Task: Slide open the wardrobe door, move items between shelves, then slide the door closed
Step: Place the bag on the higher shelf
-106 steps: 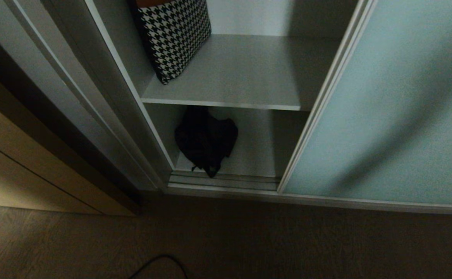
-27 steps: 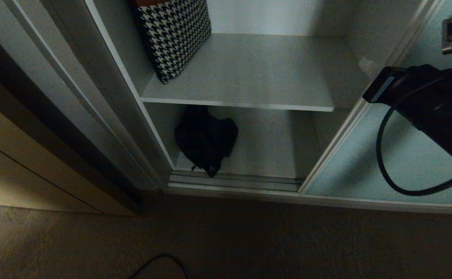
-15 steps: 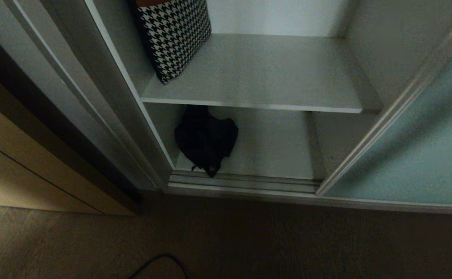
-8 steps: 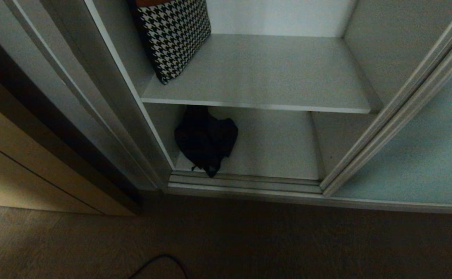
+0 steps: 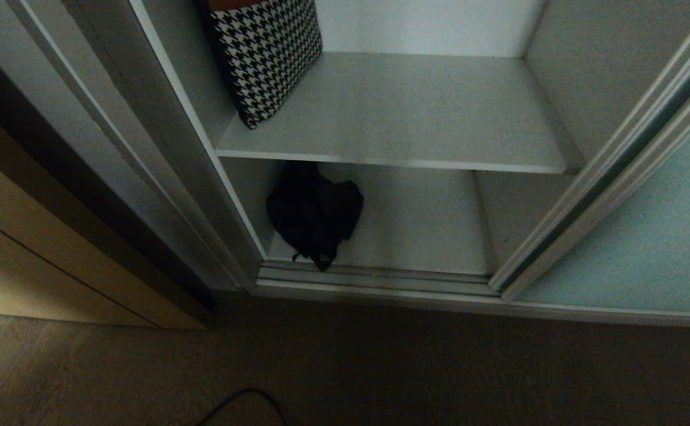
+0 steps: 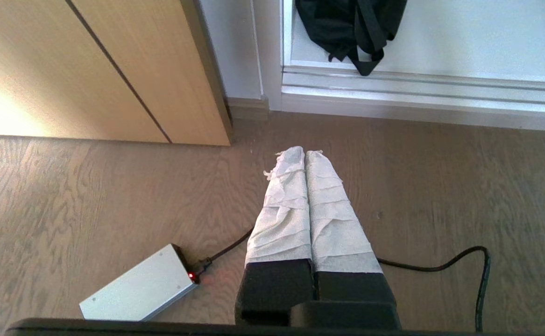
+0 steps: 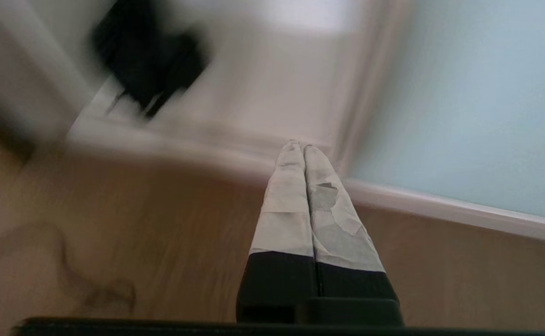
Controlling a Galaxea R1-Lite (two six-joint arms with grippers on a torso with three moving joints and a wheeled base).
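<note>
The sliding wardrobe door stands open at three o'clock; the black bundle lies on the lower shelf at nine; both the left gripper and the right gripper are pressed together and empty, so reaching without parting could shove the bundle deeper or snag its straps.
</note>
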